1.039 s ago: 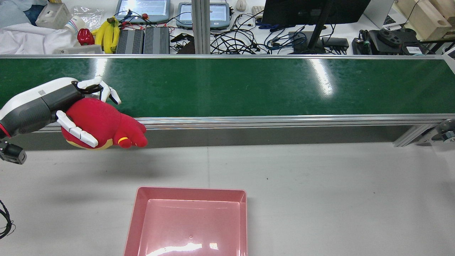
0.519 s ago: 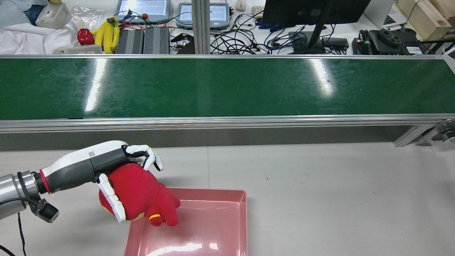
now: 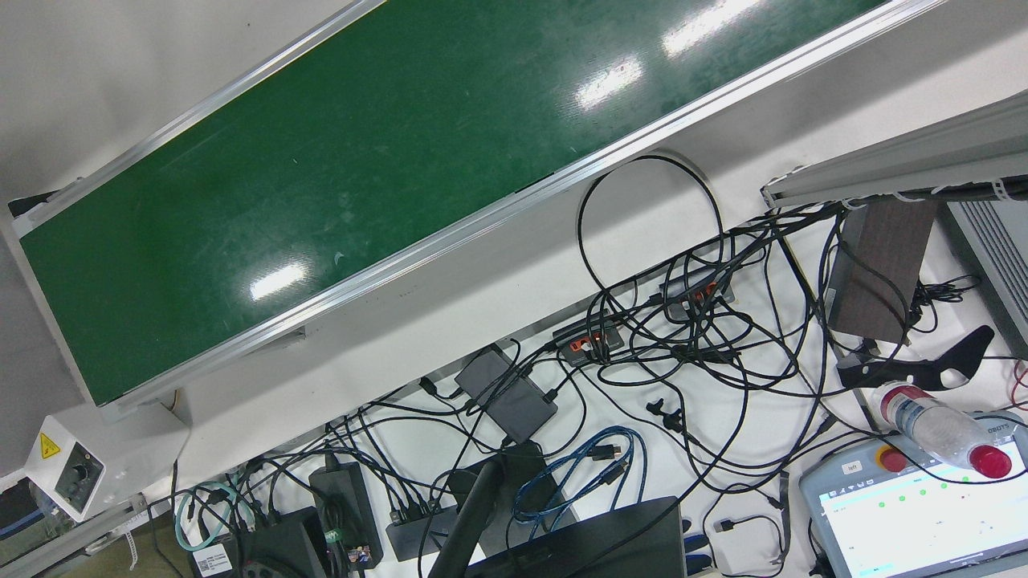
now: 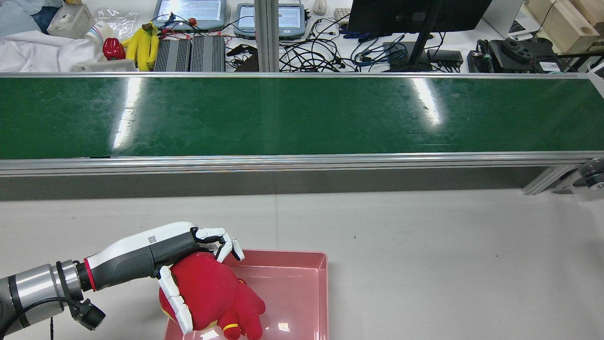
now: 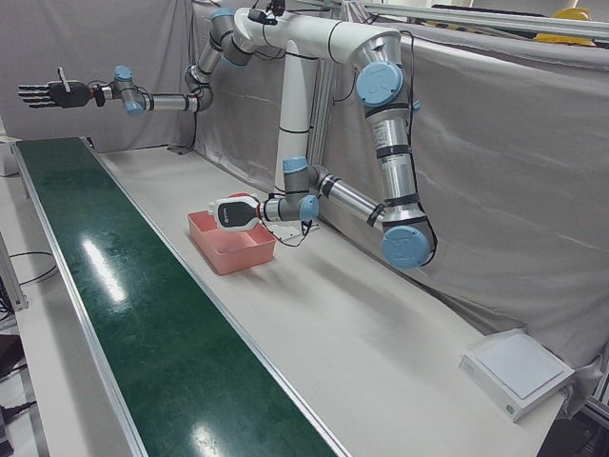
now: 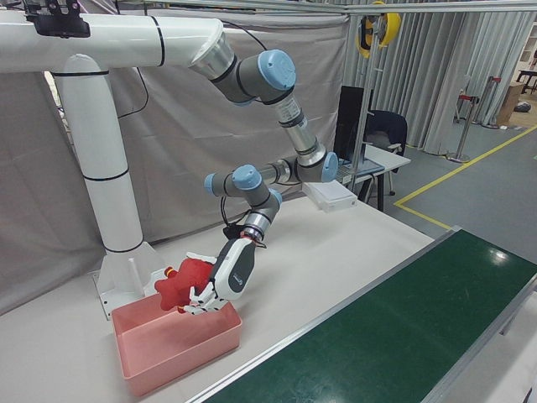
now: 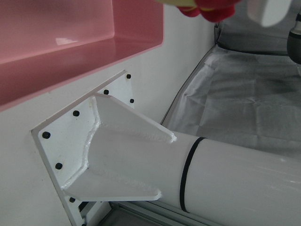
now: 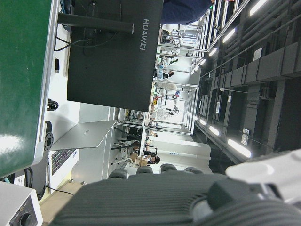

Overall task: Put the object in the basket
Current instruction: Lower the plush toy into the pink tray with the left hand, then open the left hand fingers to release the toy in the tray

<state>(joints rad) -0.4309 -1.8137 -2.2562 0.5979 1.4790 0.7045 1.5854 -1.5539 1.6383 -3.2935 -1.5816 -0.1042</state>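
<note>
A red plush toy [image 4: 214, 293] with yellow trim is held in my left hand [image 4: 184, 257], whose white fingers are shut around it. Hand and toy hover over the left near part of the pink basket [image 4: 302, 278]; the toy's limbs hang inside the rim. The right-front view shows the toy [image 6: 186, 277] in the left hand [image 6: 228, 279] just above the basket [image 6: 176, 353]. In the left hand view, the toy [image 7: 207, 8] shows at the top edge above the basket [image 7: 70, 42]. My right hand [image 5: 43, 93] is raised high at the far end, fingers spread and holding nothing.
A long green conveyor belt [image 4: 302, 115] crosses the table beyond the basket, with nothing on it. Behind it lie cables, tablets, a monitor and bananas [image 4: 144, 42]. The white pedestal base [image 7: 103, 155] stands close to the basket.
My left hand has carried the toy from the conveyor's near edge back and to the right, lowering it over the basket's left side. The grasp is unchanged.
</note>
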